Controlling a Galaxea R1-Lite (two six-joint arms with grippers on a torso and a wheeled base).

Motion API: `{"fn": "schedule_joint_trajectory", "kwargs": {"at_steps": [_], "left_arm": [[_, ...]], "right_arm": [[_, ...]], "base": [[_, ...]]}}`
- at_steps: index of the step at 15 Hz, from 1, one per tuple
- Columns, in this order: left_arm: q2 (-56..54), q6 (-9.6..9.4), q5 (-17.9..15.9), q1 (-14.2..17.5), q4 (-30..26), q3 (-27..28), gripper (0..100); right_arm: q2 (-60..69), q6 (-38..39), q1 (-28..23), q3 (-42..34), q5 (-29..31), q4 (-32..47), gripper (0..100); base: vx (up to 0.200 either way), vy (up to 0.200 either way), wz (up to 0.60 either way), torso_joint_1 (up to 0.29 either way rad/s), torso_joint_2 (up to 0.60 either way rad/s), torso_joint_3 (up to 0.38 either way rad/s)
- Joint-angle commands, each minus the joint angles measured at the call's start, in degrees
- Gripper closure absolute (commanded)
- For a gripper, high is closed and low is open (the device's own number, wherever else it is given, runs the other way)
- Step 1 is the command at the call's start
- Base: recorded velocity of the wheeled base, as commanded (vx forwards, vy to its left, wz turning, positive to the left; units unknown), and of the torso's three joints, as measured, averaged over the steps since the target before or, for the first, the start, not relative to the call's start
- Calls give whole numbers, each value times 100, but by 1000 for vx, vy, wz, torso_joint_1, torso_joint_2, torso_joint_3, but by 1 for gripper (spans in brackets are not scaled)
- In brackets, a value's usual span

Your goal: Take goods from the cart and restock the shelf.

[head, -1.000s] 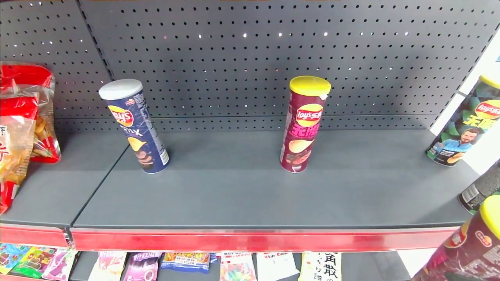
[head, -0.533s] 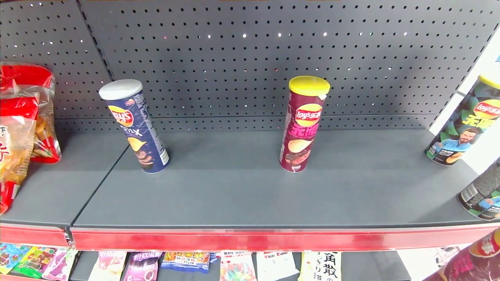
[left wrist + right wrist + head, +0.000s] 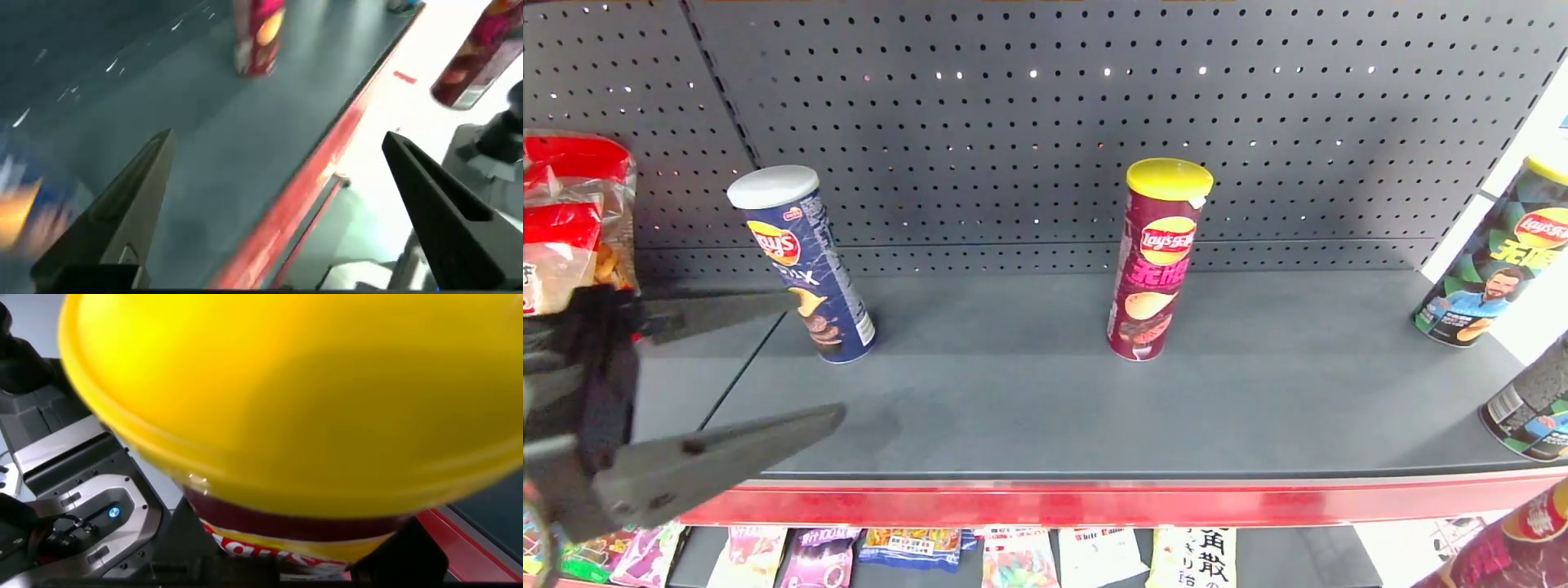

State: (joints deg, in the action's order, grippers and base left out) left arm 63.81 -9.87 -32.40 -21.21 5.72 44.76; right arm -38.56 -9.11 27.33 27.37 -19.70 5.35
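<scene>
Left tool (image 3: 818,358) arrived, jaws spread, beside blue can (image 3: 800,265).

Soft even light; glare on red shelf edge (image 3: 1045,500); pinpricks glow through pegboard (image 3: 1094,122) (upper rows).

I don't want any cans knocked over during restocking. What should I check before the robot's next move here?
1. Left claw open: ok, jaws wide apart at the left front of the shelf.
2. Right claw gripping the held can: ok, dark fingers flank its body.
3. Free shelf space between the blue can and the middle can: ok.
4. Clearance between left claw and blue can: cannot tell; one finger overlaps it in the head view.
5. Blue can and middle can standing on their bases: ok.
</scene>
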Motion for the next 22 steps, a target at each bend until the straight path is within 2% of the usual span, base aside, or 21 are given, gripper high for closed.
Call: {"fn": "schedule_joint_trajectory", "kwargs": {"at_steps": [1, 2, 3, 7, 11, 15, 22], "left_arm": [[2215, -23, -381, -709, 878, 903, 0], [2417, -15, -381, -806, 878, 1087, 0], [2945, -23, -381, -955, 905, 1579, 0], [4026, -41, -381, -1060, 905, 2889, 0], [4597, -41, -372, -1219, 905, 3574, 0], [5124, -41, -354, -1219, 896, 4339, 0], [5493, -41, -346, -1280, 887, 4805, 0]], "right_arm": [[-55, -12, -26, 14, 10, 1, 100], [-46, -12, -26, 23, 45, 1, 100], [-29, -12, -26, 41, 142, 1, 100], [-11, -12, -26, 49, 168, 10, 100], [-29, -12, -26, 41, 168, 10, 100], [-11, -12, -26, 49, 168, 10, 100], [-20, -12, -35, 23, 177, 10, 100]], "base": [[0, 0, 0, 0, 0, 0], [0, 0, 0, 0, 0, 0], [0, 0, 0, 0, 0, 0], [0, 0, 0, 0, 0, 0], [0, 0, 0, 0, 0, 0], [0, 0, 0, 0, 0, 0], [0, 0, 0, 0, 0, 0]]}}
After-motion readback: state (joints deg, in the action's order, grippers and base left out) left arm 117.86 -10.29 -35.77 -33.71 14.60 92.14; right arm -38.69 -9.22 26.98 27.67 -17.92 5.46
